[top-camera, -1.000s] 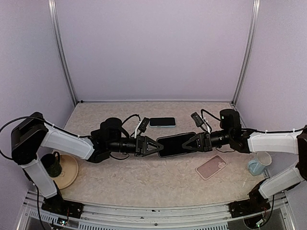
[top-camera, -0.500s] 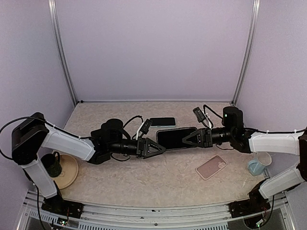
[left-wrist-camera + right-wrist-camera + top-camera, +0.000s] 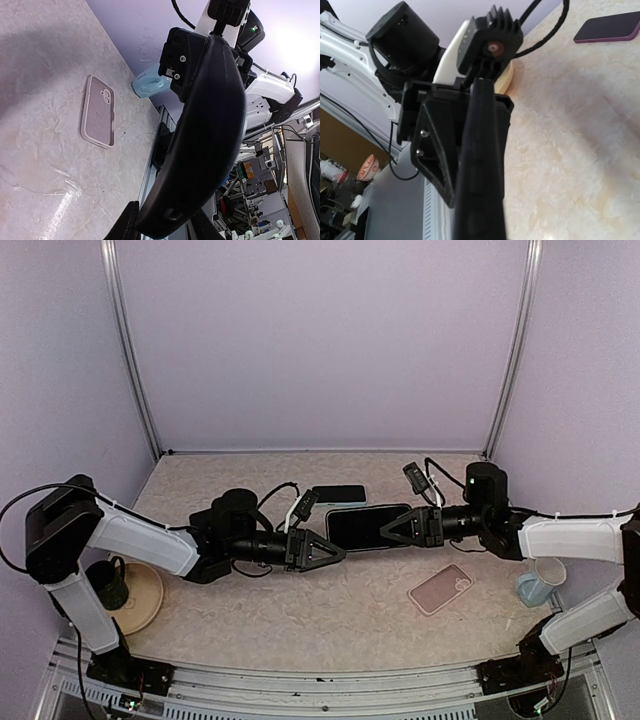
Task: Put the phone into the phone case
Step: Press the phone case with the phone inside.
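Two phones are in view. A glossy black phone (image 3: 362, 526) is lifted off the beige marbled surface (image 3: 300, 615) at the middle of the overhead frame. A second phone (image 3: 338, 495), dark-screened with a teal edge, lies flat just behind it. One pink phone case (image 3: 440, 588) lies alone toward the lower right, well apart from both. There are two mugs: a light-blue mug (image 3: 540, 583) at the far right, and a dark mug (image 3: 110, 585) on a tan round plate (image 3: 145, 602) at the far left. Each is partly covered by an arm.

The black phone is partly hidden under the right tool. In the right wrist view it is edge-on and blurred.

Both arms reach in well above the table and level, tips facing. The right tool (image 3: 385, 531) is clenched on the black phone's right end. The left tool (image 3: 338, 551) straddles the other end, but I cannot tell whether it presses.
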Robot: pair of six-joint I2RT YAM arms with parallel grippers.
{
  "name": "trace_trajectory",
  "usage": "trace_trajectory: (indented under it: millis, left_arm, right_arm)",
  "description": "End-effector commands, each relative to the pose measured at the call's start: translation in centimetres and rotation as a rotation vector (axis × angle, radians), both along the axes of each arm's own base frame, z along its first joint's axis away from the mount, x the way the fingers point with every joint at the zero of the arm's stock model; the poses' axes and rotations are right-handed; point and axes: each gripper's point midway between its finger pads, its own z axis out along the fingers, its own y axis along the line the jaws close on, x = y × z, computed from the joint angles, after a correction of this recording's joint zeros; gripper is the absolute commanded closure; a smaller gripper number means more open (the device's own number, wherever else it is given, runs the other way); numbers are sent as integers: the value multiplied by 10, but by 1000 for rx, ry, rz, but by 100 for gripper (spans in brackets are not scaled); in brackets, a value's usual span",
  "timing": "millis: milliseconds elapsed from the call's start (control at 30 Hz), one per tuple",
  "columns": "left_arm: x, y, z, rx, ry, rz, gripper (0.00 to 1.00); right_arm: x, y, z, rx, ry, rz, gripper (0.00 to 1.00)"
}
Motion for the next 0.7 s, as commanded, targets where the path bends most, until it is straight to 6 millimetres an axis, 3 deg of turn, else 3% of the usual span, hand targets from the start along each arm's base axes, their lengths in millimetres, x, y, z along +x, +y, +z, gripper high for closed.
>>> trace_trajectory:
  millis: [0, 267, 667]
  left_arm:
    - [7, 1, 13, -45, -33, 14, 69]
    - [12, 3, 18, -58, -42, 32, 70]
    - [15, 2, 13, -48, -18, 47, 89]
  right_arm:
    - [-2, -1, -2, 13, -22, 23, 96]
    - [-4, -1, -10, 1, 11, 43, 96]
    - [5, 0, -19, -42, 9, 7, 96]
